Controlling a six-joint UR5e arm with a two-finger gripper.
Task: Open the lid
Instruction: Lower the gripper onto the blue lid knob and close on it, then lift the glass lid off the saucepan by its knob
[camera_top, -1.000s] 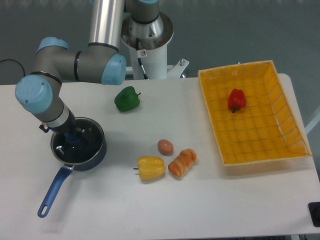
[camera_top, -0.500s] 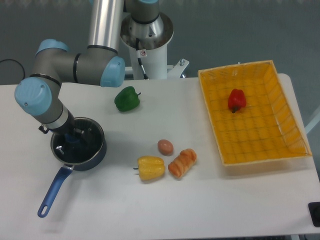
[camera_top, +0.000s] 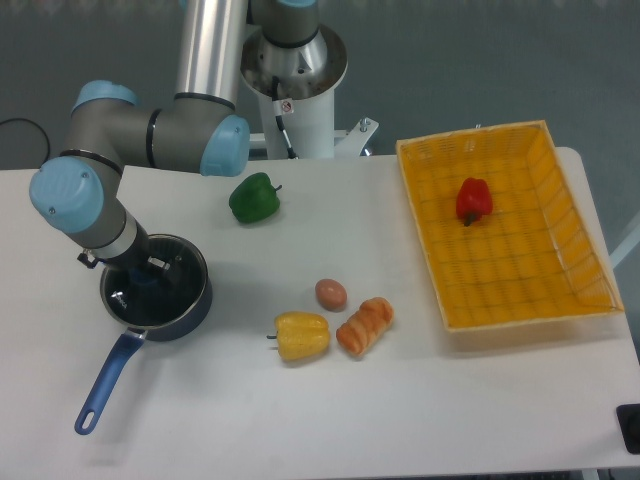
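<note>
Covering the saucepan, the clear glass lid shows a blue knob.

Bare table lay near and left of the saucepan — right, a green pepper and yellow pepper stood well apart.

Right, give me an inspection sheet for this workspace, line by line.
Surface: white table, no spills seen.
Job's things: lid sits on the blue saucepan, not yet lifted.
Clutter: green pepper, yellow pepper, egg, orange bread-like item; red pepper in yellow basket.
Grippers: gripper down at the lid's knob, fingers hidden.
Cables: black cable at left edge.
Surroundings: grey floor, arm base behind table.
</note>
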